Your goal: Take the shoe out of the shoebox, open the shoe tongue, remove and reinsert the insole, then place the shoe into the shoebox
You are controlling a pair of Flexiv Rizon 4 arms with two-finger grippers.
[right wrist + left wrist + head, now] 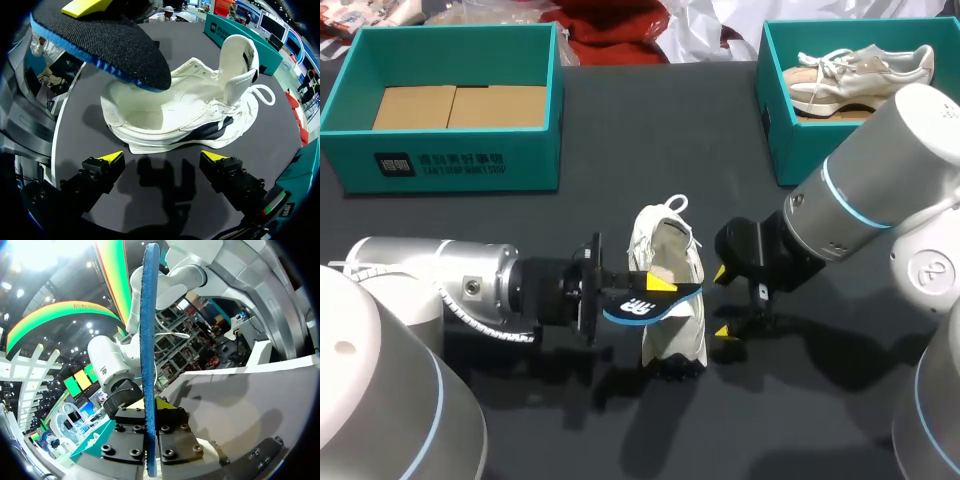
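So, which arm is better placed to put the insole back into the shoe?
Left. The left gripper is shut on the insole, held just over the opening of the shoe. The right gripper is open beside the shoe and holds nothing.

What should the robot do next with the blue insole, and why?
Probably tip the insole down and slide its front end into the shoe. The left gripper is shut on it, above the shoe's opening; the tongue stands up and the inside looks empty. The right gripper is open beside the shoe.
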